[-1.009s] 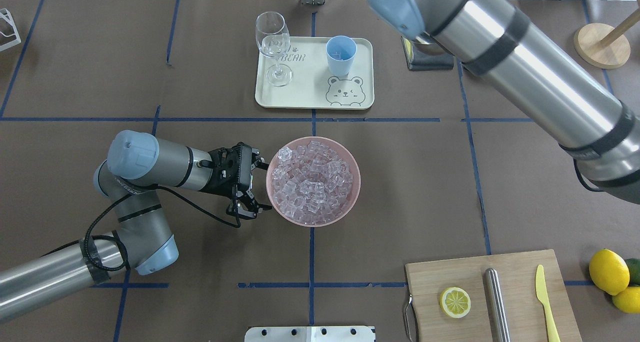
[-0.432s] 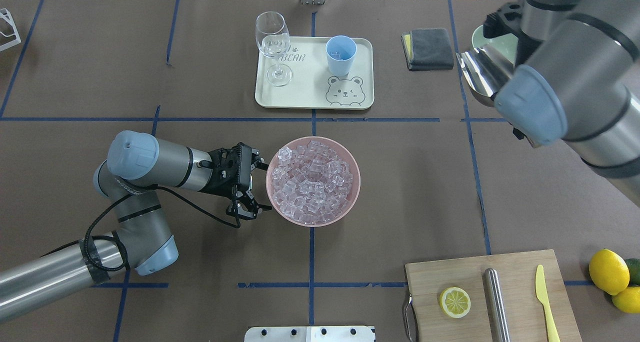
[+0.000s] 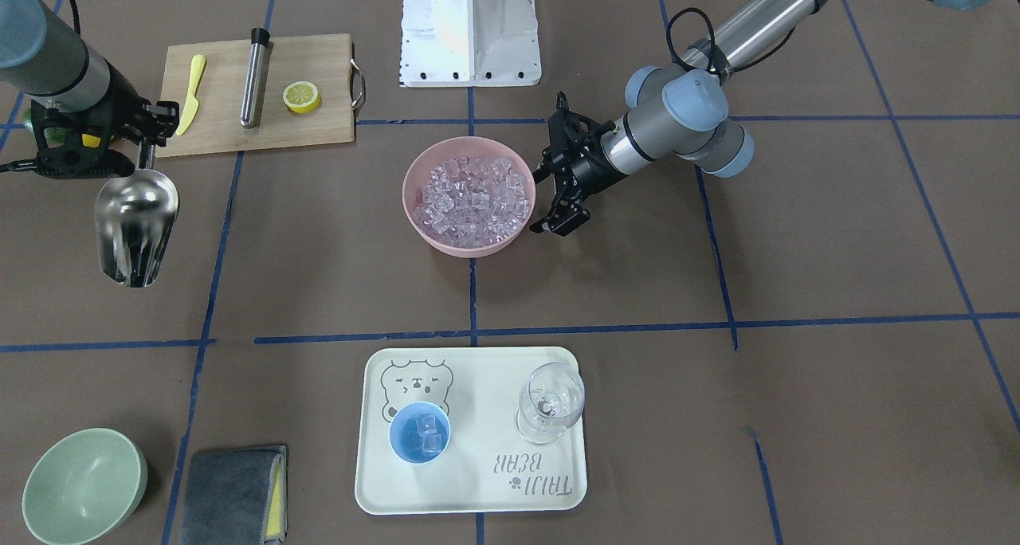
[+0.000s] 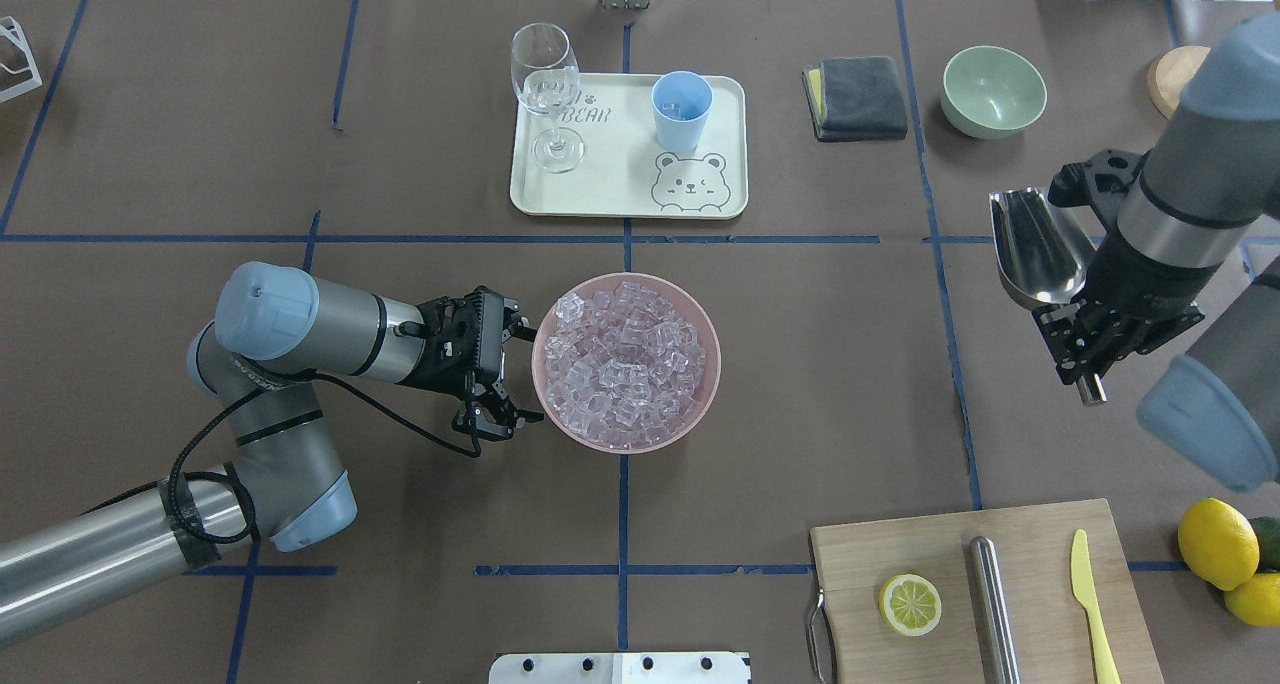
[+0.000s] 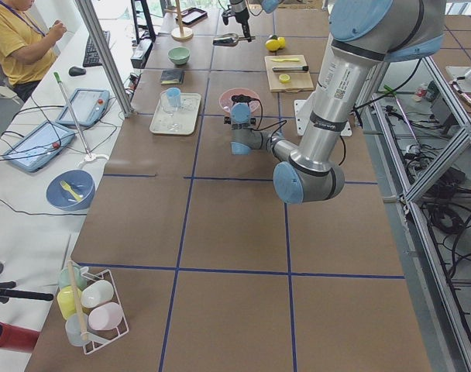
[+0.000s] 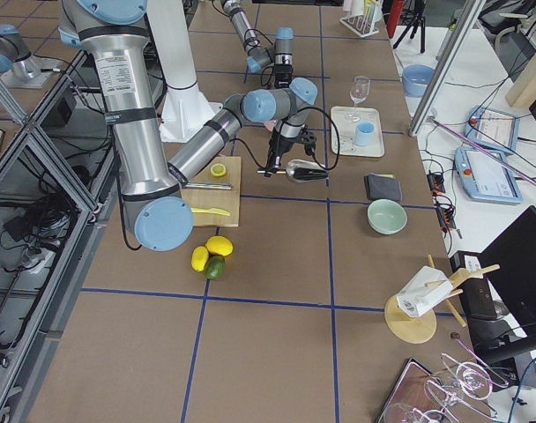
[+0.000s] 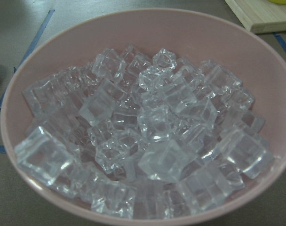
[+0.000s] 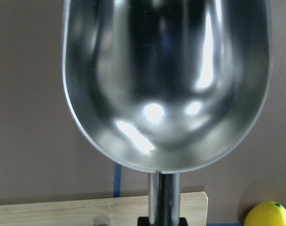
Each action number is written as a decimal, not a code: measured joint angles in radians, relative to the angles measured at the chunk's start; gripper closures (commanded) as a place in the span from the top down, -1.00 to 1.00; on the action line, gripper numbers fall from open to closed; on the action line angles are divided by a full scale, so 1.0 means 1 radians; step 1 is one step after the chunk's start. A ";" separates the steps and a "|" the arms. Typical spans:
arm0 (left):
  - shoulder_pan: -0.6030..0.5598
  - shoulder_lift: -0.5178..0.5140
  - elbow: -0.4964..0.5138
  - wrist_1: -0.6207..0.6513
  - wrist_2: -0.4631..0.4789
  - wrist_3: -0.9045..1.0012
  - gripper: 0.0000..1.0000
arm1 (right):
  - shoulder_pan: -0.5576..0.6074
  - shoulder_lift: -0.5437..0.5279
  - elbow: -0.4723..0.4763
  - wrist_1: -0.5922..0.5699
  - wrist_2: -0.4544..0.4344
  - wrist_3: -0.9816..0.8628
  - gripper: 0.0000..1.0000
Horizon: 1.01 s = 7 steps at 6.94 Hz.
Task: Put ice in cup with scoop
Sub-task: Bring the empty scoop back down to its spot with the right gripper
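The steel scoop (image 4: 1035, 249) is empty and held by its handle in my right gripper (image 4: 1085, 349), above the table at the right; its bare trough fills the right wrist view (image 8: 166, 84) and it also shows in the front view (image 3: 135, 226). The ice (image 4: 625, 359) fills a pink bowl (image 4: 700, 404) at mid-table. My left gripper (image 4: 510, 374) is open, its fingertips at the bowl's left rim. The light-blue cup (image 4: 682, 109) stands on a cream tray (image 4: 600, 189); the front view shows a couple of cubes in the cup (image 3: 420, 433).
A stemmed glass (image 4: 545, 84) stands on the tray's left. A grey cloth (image 4: 855, 96) and a pale green bowl (image 4: 993, 89) lie at the far right. A cutting board (image 4: 1040, 534) with a lemon half, steel cylinder and yellow knife is near right, by whole lemons (image 4: 1215, 544).
My right arm has swung back from the far side, carrying the scoop to the right and nearer the robot. The left arm and the bowl have not moved.
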 measured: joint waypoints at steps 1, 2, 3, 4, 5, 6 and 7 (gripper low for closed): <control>0.000 0.000 0.000 0.000 0.000 0.000 1.00 | -0.035 -0.046 -0.029 0.115 -0.005 0.070 -1.00; 0.000 0.000 0.000 0.000 0.000 0.000 1.00 | -0.072 -0.069 -0.053 0.184 -0.019 0.130 -1.00; 0.000 0.000 -0.001 0.000 0.000 0.000 1.00 | -0.102 -0.082 -0.071 0.225 -0.036 0.168 -1.00; 0.000 0.000 0.000 0.000 0.000 0.000 1.00 | -0.125 -0.097 -0.090 0.260 -0.048 0.186 -1.00; 0.000 0.000 0.000 0.000 0.000 0.000 1.00 | -0.141 -0.111 -0.106 0.285 -0.054 0.192 -1.00; 0.000 0.000 0.000 0.000 0.000 0.000 1.00 | -0.149 -0.119 -0.119 0.298 -0.056 0.195 -1.00; 0.000 0.000 0.000 0.000 0.001 0.000 1.00 | -0.153 -0.122 -0.129 0.302 -0.055 0.207 -1.00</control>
